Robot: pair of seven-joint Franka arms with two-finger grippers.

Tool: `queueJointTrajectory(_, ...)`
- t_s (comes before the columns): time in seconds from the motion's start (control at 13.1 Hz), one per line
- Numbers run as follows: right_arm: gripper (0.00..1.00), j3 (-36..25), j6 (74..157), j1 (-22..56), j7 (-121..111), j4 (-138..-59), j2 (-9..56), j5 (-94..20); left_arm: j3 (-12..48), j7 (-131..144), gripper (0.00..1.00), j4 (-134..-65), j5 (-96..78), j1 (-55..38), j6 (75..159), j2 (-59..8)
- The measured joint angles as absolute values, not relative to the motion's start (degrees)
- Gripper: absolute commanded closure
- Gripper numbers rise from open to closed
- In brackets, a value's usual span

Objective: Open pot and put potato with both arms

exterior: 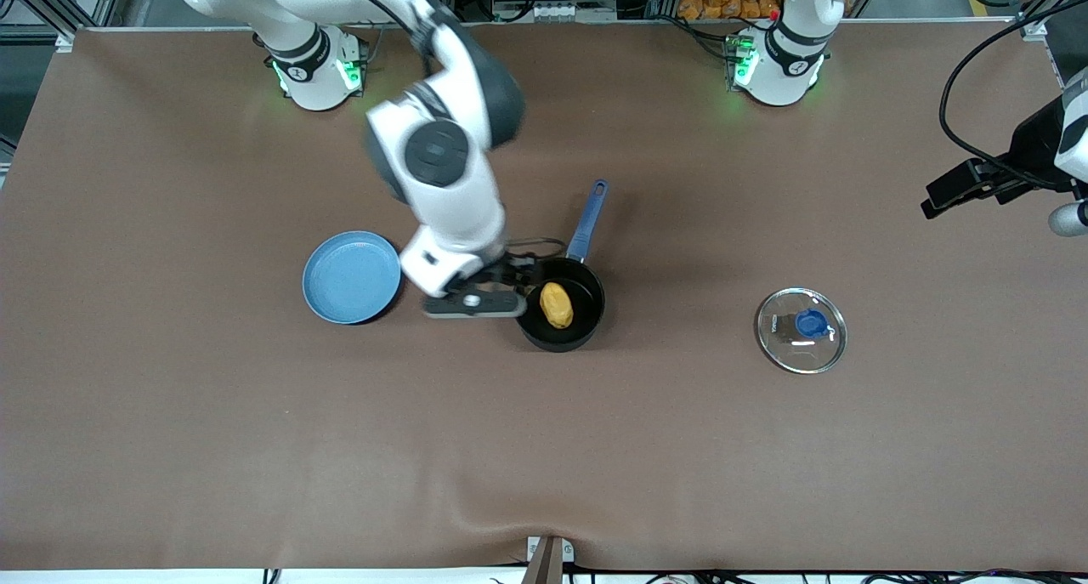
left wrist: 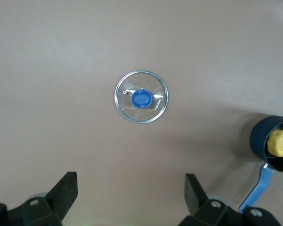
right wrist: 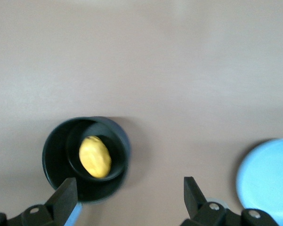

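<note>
Brown counter is carrying everything, so going big to small. Right arm is reaching in from its base at the top edge, right gripper hanging over the gap between plate and pot, its fingers spread wide and holding nothing. Left gripper is waiting up by the left arm's edge of the counter, fingers also apart and empty, looking down on the lid. Blue plate is lying empty toward the right arm's end, just beside the right gripper. Pot is sitting mid-counter, uncovered, blue handle pointing toward the top edge. Glass lid is lying flat, knob up, well apart from the pot, toward the left arm's edge. Potato is resting inside the pot on its base.

Judging: the placing looks done, release step finishing. To do it well, right arm should be lifting straight up with fingers staying apart, clearing the pot rim and handle so nothing is getting nudged or tipped.
</note>
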State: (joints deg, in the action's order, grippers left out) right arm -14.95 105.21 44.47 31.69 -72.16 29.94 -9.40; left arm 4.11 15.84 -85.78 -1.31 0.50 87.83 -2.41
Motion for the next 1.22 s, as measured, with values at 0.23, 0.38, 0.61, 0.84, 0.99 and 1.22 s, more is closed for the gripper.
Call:
queueJointTrajectory(0.23, 0.0, -14.9, 95.6, 38.8, 31.2, -72.2, 21.6, -9.4, 4.1, 15.8, 0.0, -85.8, -1.3, 0.5, 87.8, -2.4)
queueJointTrajectory(0.38, 0.0, -14.7, 91.4, 34.1, 31.0, -72.8, 16.8, -9.4, 4.1, 15.8, 0.0, -85.8, -1.3, 0.5, 87.8, -2.4)
queueJointTrajectory(0.61, 0.0, -14.6, 88.0, 26.4, 30.0, -74.6, 10.9, -8.0, 4.1, 15.8, 0.0, -85.9, -1.3, 0.5, 87.8, -2.4)
queueJointTrajectory(0.84, 0.0, -14.6, 86.7, 20.5, 17.7, -76.9, 6.1, -2.5, 4.2, 15.8, 0.0, -85.9, -1.3, 0.5, 87.8, -2.5)
queueJointTrajectory(0.99, 0.0, -14.5, 86.6, 16.4, 9.9, -78.1, 4.0, -0.9, 4.2, 15.8, 0.0, -85.9, -1.3, 0.5, 87.8, -2.5)
queueJointTrajectory(1.22, 0.0, -14.5, 87.0, 8.8, 0.9, -82.3, 1.1, -0.8, 4.2, 15.8, 0.0, -85.9, -1.3, 0.5, 87.8, -2.5)
